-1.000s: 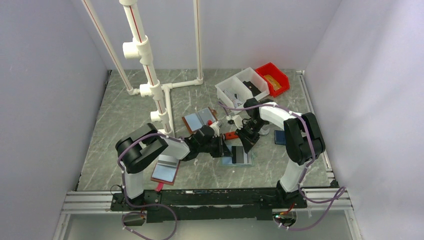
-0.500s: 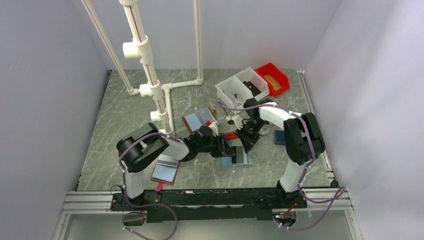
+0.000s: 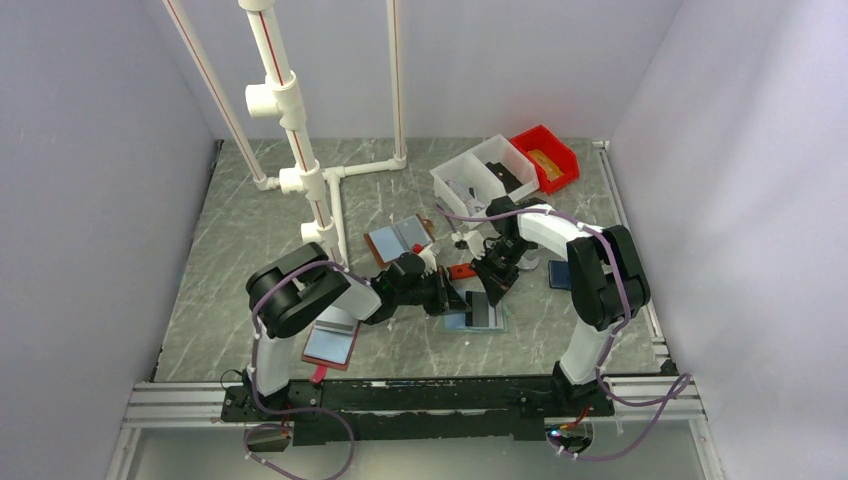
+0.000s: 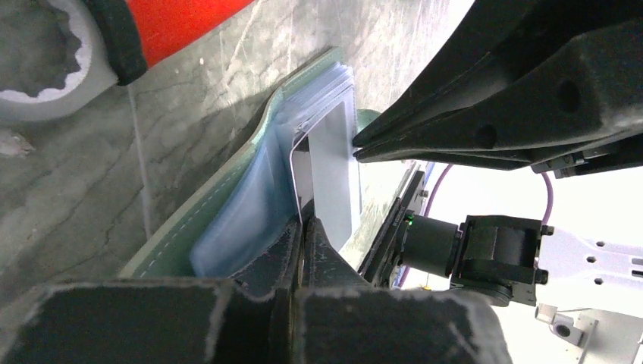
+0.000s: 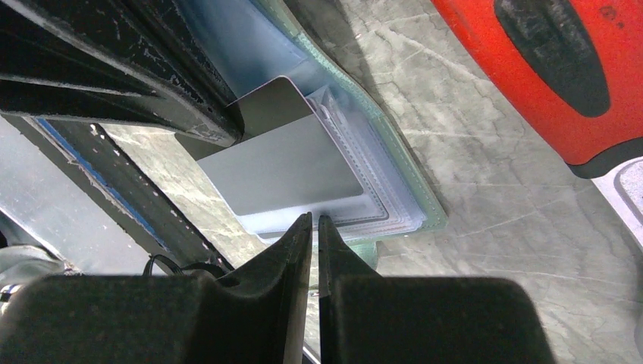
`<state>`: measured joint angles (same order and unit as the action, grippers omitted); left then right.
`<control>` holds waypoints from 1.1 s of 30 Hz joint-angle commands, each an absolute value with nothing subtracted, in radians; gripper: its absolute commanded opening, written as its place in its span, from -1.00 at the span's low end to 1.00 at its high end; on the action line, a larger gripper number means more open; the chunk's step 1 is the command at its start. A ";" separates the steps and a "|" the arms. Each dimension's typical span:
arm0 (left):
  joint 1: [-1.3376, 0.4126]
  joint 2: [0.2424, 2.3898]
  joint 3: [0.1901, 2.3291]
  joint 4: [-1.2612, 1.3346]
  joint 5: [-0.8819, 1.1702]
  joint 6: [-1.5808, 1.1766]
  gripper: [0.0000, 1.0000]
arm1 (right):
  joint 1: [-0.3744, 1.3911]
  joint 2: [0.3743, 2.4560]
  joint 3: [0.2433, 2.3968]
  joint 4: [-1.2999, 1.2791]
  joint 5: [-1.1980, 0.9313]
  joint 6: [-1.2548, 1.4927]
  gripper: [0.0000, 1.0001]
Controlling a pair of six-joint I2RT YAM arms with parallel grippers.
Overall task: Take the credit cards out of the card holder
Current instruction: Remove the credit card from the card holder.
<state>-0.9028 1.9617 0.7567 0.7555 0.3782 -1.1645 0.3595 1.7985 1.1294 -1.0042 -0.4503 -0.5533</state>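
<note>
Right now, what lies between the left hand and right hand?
A thin grey rectangular card, partly out of the mint-green translucent card holder; the right wrist view shows it.

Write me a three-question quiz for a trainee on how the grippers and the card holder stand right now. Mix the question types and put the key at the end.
1. Which gripper pinches the free end of the grey card that sticks out of the card holder?
2. True or false: the grey card is fully out of its sleeve.
3. The right gripper has its tips: A, at the holder's clear sleeve edge; B, high above the holder; C, far off to one side of the holder.

Key: 1, the left gripper. 2, false: part of it still sits in the sleeve. 3, A.
</note>
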 commanded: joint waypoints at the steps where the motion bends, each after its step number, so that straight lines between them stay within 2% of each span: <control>1: -0.904 1.976 0.756 0.766 0.368 -1.157 -1.00 | 0.396 1.876 1.066 -0.893 -0.421 -0.584 -0.79; 8: -0.903 1.824 0.687 0.606 0.278 -1.061 -1.00 | 0.395 1.869 1.063 -0.883 -0.400 -0.578 -0.79; 12: -0.901 1.788 0.651 0.597 0.276 -1.025 -1.00 | 0.395 1.859 1.066 -0.888 -0.412 -0.584 -0.77; 16: -0.902 1.755 0.613 0.625 0.269 -0.984 -1.00 | 0.394 1.823 1.072 -0.896 -0.445 -0.597 -0.69; 20: -0.902 1.703 0.617 0.613 0.273 -0.915 -1.00 | 0.394 1.765 1.083 -0.910 -0.516 -0.629 -0.42; 33: -0.902 1.624 0.578 0.696 0.302 -0.817 -1.00 | 0.390 1.558 1.092 -0.913 -0.729 -0.707 -0.34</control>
<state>-0.9001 1.6711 0.5903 0.6464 0.2844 -0.8768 0.3939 1.6501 1.0904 -0.9466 -0.6170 -0.6537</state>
